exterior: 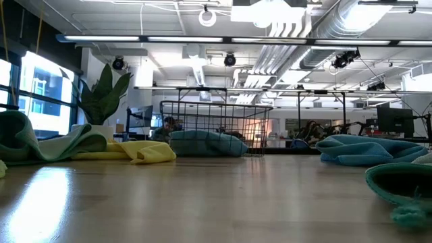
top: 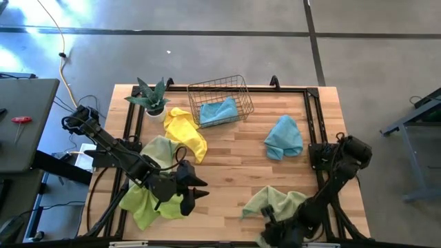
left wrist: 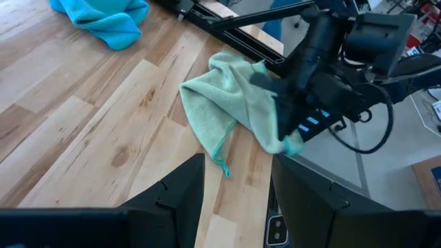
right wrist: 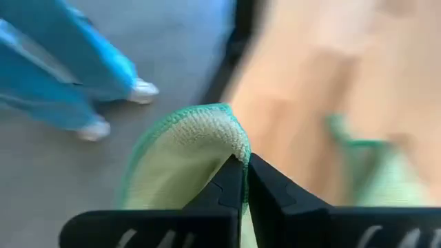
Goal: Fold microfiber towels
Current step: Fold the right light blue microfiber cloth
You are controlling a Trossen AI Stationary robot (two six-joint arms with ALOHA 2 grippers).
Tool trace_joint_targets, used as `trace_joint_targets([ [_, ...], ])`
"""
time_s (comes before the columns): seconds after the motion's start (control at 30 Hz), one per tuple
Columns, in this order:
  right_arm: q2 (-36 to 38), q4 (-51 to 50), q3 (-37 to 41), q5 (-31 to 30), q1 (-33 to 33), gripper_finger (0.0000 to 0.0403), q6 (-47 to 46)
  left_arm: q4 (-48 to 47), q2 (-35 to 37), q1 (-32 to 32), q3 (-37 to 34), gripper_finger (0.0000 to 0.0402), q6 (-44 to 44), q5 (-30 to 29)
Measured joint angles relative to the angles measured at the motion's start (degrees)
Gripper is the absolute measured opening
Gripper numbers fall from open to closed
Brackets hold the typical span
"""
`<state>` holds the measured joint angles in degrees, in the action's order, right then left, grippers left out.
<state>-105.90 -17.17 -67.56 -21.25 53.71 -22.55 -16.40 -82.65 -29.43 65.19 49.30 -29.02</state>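
A pale sage green towel (top: 275, 201) lies crumpled near the table's near right edge; it also shows in the left wrist view (left wrist: 231, 96). My right gripper (top: 274, 220) is shut on it at the near edge. My left gripper (top: 201, 187) is open and empty, pointing toward the table's right, beside a lime green towel (top: 146, 204). Another sage towel (top: 161, 147) and a yellow towel (top: 186, 131) lie at the left. One light blue towel (top: 284, 136) lies at the right, and another (top: 219, 110) lies in the wire basket. My right gripper pinches a hemmed fold of the pale sage towel (right wrist: 219, 134) between its two shut fingers. The cloth bulges over the fingertips. The fingers slant down at the table's near edge. The rest of the towel (left wrist: 220, 89) lies slack on the table.
A wire basket (top: 220, 100) and a spiky potted plant (top: 151, 98) stand at the far side. A black frame (top: 313, 117) runs around the tabletop. Bare wood lies in the middle of the table (top: 234, 162). A person's legs (right wrist: 62, 76) show on the floor beyond the near edge.
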Motion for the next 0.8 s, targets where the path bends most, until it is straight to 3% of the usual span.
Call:
trace_joint_targets([
  [0.33, 5.18, -14.49, 0.00, -5.62, -14.07, 0.0002, 9.81, 0.00, 0.00, 0.17, 0.00, 0.0161, -6.91, 0.13],
  [0.5, 8.74, -11.25, 0.01, -6.50, -23.25, 0.0002, 10.22, -0.24, 0.02, 1.08, 0.00, 0.0161, -11.45, 0.31],
  [0.8, 17.79, -3.93, 0.01, -5.00, -33.89, 0.0001, -0.94, -3.89, 0.02, 4.74, 0.00, 0.0161, -17.57, -0.30],
])
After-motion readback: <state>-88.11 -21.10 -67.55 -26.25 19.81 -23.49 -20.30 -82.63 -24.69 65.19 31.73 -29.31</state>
